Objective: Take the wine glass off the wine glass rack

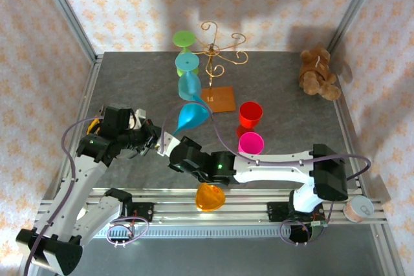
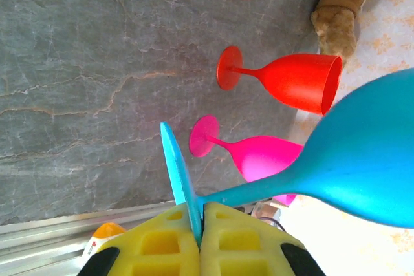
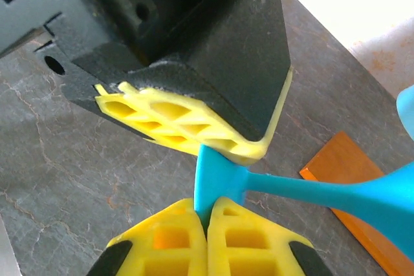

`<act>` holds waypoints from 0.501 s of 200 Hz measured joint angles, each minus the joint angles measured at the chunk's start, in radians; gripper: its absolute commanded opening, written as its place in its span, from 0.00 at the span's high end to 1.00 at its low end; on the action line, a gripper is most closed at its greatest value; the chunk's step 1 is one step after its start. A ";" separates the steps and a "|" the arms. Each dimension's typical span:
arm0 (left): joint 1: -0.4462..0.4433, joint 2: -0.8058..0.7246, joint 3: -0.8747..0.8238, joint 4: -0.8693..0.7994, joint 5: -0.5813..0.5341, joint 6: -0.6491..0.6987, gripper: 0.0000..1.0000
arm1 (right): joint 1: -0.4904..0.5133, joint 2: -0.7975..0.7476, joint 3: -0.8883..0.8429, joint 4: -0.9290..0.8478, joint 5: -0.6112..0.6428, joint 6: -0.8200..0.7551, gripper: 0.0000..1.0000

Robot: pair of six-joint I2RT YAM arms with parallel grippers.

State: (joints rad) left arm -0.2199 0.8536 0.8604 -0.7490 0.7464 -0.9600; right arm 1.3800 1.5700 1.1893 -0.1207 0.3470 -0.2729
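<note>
The blue wine glass (image 1: 192, 117) lies tilted above the table, clear of the gold wire wine glass rack (image 1: 218, 53). Its bowl points toward the rack's orange base (image 1: 218, 99). My left gripper (image 2: 199, 224) is shut on the rim of the glass's flat foot (image 2: 176, 166), with the stem and bowl (image 2: 369, 159) running off to the right. My right gripper (image 3: 207, 214) is shut on the same foot (image 3: 217, 172) from the opposite edge, and the left gripper's fingers (image 3: 187, 130) pinch it just above. In the top view the two grippers meet at the foot, left (image 1: 158, 141) and right (image 1: 171, 152).
Green (image 1: 184, 38) and teal (image 1: 187, 64) glasses sit in a line at the rack's left side. A red glass (image 1: 250, 114) and a pink glass (image 1: 251, 143) stand near the right arm. A bottle with an orange top is at the front rail. A teddy bear (image 1: 318, 72) sits back right.
</note>
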 measured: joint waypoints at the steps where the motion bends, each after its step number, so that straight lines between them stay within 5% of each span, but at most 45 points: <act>1: 0.000 0.000 0.000 0.000 0.000 0.000 1.00 | 0.000 0.000 0.001 -0.001 0.000 0.000 1.00; 45: 0.000 0.000 -0.005 0.005 0.007 -0.001 1.00 | -0.001 0.000 0.015 -0.037 -0.013 0.006 0.97; 100: 0.000 -0.006 -0.013 0.019 0.008 0.016 1.00 | 0.000 -0.023 0.020 -0.048 -0.053 0.027 0.77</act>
State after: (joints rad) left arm -0.2203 0.8474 0.8474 -0.7303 0.7547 -0.9440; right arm 1.3804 1.5471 1.2091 -0.1688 0.2943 -0.2455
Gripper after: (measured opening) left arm 0.046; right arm 0.193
